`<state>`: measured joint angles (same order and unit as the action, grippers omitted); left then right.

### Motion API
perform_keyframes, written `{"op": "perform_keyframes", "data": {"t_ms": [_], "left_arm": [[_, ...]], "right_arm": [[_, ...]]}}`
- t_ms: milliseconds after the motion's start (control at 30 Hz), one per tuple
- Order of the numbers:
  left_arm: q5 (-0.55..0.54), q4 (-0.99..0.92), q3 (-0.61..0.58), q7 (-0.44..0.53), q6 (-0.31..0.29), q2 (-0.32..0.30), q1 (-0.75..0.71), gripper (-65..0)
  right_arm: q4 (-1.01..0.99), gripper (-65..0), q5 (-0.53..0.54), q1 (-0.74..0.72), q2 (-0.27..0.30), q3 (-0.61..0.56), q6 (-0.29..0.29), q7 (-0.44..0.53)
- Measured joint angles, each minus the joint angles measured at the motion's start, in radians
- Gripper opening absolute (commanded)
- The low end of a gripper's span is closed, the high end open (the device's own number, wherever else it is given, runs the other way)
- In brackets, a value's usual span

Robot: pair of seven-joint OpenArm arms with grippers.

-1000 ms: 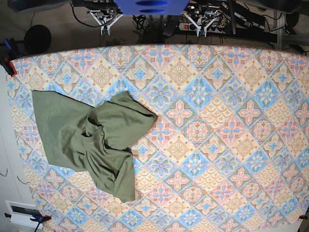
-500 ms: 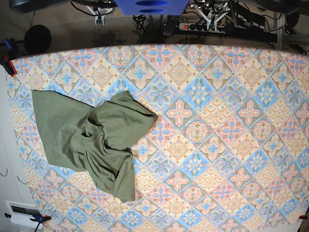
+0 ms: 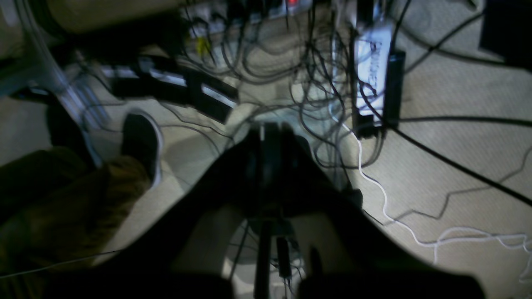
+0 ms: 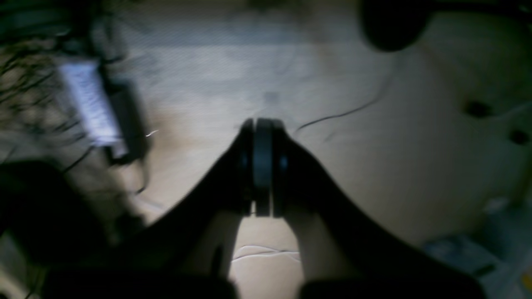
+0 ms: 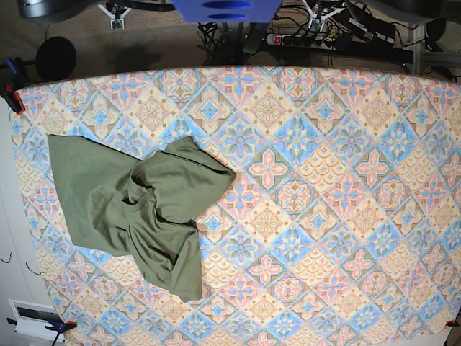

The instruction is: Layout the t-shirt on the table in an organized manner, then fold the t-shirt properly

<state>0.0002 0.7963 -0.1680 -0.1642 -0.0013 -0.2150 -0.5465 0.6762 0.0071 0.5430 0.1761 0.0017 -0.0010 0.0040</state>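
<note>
The olive-green t-shirt (image 5: 137, 205) lies crumpled on the left part of the table (image 5: 346, 180), one flat panel spread to the left and bunched folds toward the middle. Neither gripper touches it. My left gripper (image 3: 270, 139) is shut with nothing in it and hangs over the cable-strewn floor; in the base view the left gripper (image 5: 315, 18) shows beyond the table's far edge at the upper right. My right gripper (image 4: 262, 126) is also shut and empty over bare floor, and the right gripper (image 5: 115, 16) appears at the upper left.
A power strip (image 5: 302, 40) and tangled cables lie on the floor behind the table. A silver box (image 3: 374, 79) and a person's shoe (image 3: 141, 141) show under the left arm. A red clamp (image 5: 13, 97) grips the table's left corner. A black round object (image 5: 56, 58) stands nearby.
Both grippers have drawn back from the table's far edge toward the top of the base view. The t-shirt has not moved.
</note>
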Motion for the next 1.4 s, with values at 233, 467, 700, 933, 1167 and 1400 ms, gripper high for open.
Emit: {"op": "perform_keyframes", "data": {"t_ms": [233, 467, 700, 933, 1167, 1400], "left_arm": [[0.0, 0.246, 0.005, 0.003, 0.005, -0.06, -0.134, -64.8], [-0.069, 0.592, 0.003, -0.008, 0.006, -0.102, -0.311, -64.8], [-0.15, 0.9, 0.041, -0.019, -0.001, -0.133, -0.483, -64.8], [-0.151, 1.169, 0.066, -0.105, 0.006, -0.134, -0.517, -64.8], [-0.156, 1.226, 0.066, -0.204, 0.004, -0.132, -0.412, -64.8], [-0.158, 1.242, 0.058, -0.307, 0.008, -0.132, -0.285, -64.8]], "right_arm": [[0.235, -65.0, 0.116, 0.146, -0.001, 0.076, 0.0, 0.02], [0.458, -65.0, 0.241, 0.298, 0.03, 0.085, -0.002, 0.002], [0.774, -65.0, 0.291, 0.427, 0.092, 0.159, -0.008, 0.018], [1.018, -65.0, 0.29, 0.511, 0.081, 0.211, 0.011, 0.0], [1.194, -65.0, 0.293, 0.521, 0.088, 0.229, 0.006, -0.088], [1.239, -65.0, 0.293, 0.451, 0.087, 0.229, 0.003, -0.192]]}}
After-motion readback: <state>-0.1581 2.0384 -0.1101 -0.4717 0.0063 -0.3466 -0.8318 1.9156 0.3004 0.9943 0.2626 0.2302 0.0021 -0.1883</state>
